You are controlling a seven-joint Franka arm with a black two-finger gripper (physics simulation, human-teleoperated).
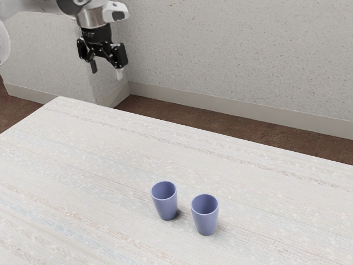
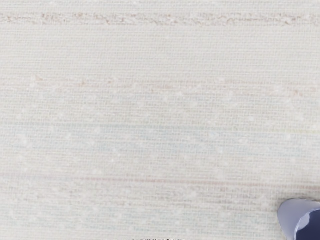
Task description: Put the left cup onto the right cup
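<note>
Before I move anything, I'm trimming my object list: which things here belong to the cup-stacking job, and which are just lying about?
Job:
left cup, on the exterior view's left, to lift
right cup, to receive it
tool, open, high up, far from both

Just surroundings:
table
wall
floor

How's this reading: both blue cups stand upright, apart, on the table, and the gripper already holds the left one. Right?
No. The gripper holds nothing; it hangs open high up, far from the left cup and right cup, as the exterior view shows. The rest stands.
</note>
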